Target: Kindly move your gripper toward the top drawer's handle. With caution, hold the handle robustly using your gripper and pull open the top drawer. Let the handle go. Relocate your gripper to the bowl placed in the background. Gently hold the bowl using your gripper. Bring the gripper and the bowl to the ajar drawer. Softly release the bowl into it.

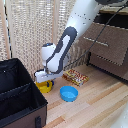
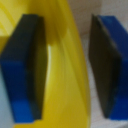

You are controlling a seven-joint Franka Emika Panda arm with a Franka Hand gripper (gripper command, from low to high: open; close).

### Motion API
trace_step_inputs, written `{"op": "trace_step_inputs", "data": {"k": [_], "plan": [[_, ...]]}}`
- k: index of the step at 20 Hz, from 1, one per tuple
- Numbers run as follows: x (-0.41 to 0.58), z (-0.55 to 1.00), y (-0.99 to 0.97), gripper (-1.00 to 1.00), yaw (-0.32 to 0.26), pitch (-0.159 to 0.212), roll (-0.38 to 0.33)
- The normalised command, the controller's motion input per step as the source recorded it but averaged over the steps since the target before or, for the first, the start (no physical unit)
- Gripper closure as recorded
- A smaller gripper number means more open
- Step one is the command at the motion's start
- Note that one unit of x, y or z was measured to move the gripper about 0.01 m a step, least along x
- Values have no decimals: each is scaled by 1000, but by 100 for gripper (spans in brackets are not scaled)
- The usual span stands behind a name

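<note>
The yellow bowl sits on the wooden floor beside the black case. My gripper hangs directly over it, its white head almost touching it. In the wrist view the bowl's wall runs between my two blue-tipped fingers: one finger is inside the bowl and the other is outside over the floor, with a gap left on that side. My gripper is open and straddles the rim. The dresser's top drawer and its silver handle are at the exterior view's right; whether it stands open I cannot tell.
A blue bowl lies on the floor just to the exterior view's right of the yellow one. A flat printed box lies behind it. A large black case fills the exterior view's left. A slatted screen stands behind.
</note>
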Motion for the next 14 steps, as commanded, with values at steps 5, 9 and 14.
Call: {"op": "trace_step_inputs", "data": {"k": [5, 9, 14], "plan": [[11, 521, 36, 100, -170, -69, 18], [20, 626, 11, 100, -143, -46, 0], [-28, 847, 9, 100, -162, -2, 6]]}}
